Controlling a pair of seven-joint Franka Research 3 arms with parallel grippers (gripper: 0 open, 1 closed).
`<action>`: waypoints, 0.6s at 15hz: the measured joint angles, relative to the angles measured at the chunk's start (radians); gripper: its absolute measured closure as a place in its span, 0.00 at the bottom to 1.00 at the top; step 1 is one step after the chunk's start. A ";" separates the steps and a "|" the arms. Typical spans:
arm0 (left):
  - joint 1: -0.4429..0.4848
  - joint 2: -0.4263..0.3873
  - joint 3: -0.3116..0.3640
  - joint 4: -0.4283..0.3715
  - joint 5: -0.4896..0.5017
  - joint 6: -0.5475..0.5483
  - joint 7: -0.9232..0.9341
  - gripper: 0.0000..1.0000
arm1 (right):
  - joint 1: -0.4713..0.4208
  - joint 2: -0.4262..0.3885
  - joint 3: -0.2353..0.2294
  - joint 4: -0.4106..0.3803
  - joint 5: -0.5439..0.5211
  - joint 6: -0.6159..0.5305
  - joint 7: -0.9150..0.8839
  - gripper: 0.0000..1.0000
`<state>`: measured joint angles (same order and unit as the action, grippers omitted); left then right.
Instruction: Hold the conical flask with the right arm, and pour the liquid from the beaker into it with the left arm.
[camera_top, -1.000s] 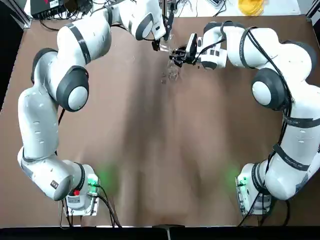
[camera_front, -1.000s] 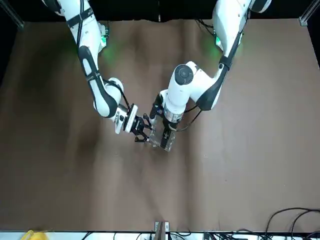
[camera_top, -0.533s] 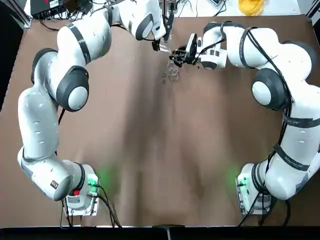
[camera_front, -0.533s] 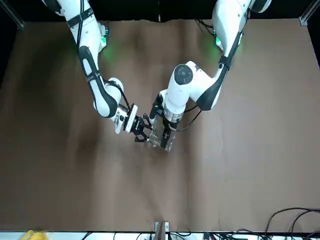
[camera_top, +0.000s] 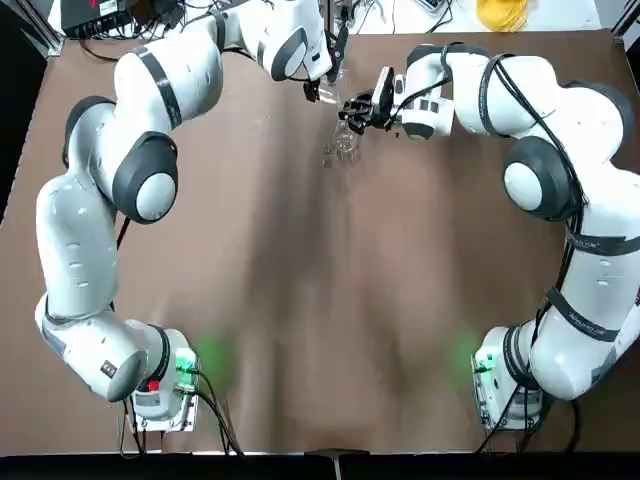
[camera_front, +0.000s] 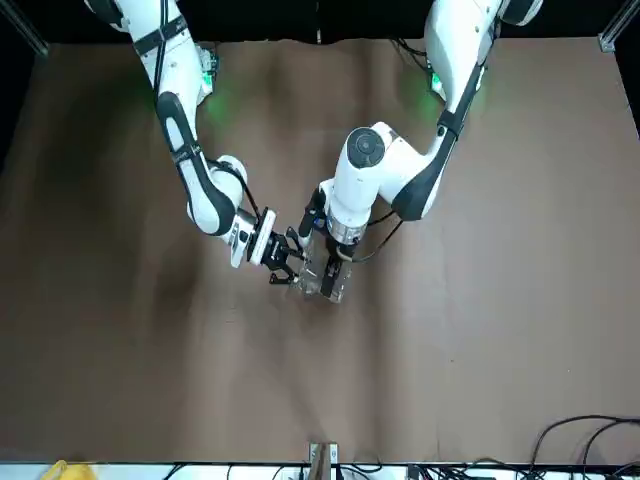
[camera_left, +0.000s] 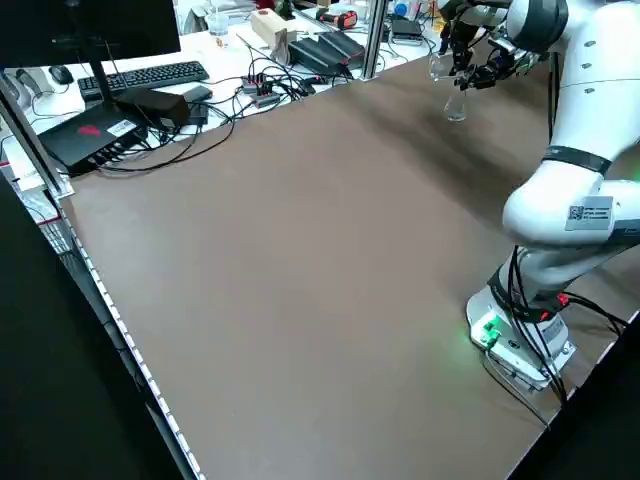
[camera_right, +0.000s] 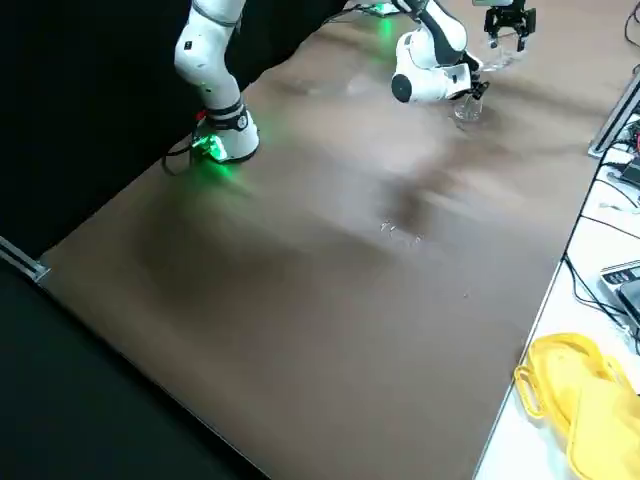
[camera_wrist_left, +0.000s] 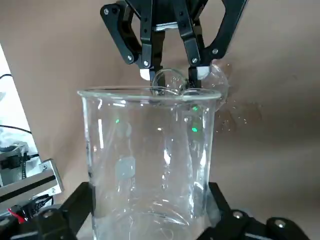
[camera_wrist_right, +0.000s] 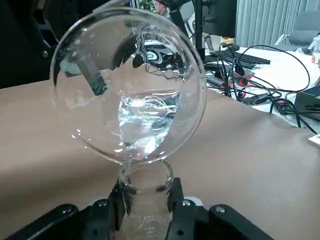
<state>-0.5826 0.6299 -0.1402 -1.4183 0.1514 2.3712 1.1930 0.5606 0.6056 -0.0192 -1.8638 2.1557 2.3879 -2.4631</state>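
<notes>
Still | left jaws (camera_wrist_left: 151, 195) clamped on beaker (camera_wrist_left: 145, 145), over flask (camera_wrist_right: 147, 217) mouth | right jaws (camera_wrist_right: 147, 197) clamped on neck | poses unchanged

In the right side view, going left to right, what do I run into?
The right arm's green-lit base, then the flask in the right gripper, then the yellow item at the table's edge.

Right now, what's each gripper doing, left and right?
Left gripper: closed on the beaker, tipped at the flask's mouth.
Right gripper: closed on the neck of the flask.
</notes>
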 joint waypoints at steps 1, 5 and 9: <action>0.000 0.000 0.000 0.000 0.000 0.000 0.000 0.04 | 0.000 0.000 0.000 0.000 0.000 0.000 0.000 0.61; 0.000 0.000 0.000 0.000 0.000 0.000 0.000 0.04 | 0.000 0.000 0.000 0.000 0.000 0.001 0.000 0.61; 0.003 -0.001 -0.003 0.000 -0.002 0.000 -0.016 0.04 | 0.000 0.000 0.000 0.001 0.001 0.001 0.000 0.61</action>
<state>-0.5795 0.6285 -0.1432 -1.4183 0.1493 2.3711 1.1772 0.5605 0.6057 -0.0193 -1.8629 2.1563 2.3890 -2.4631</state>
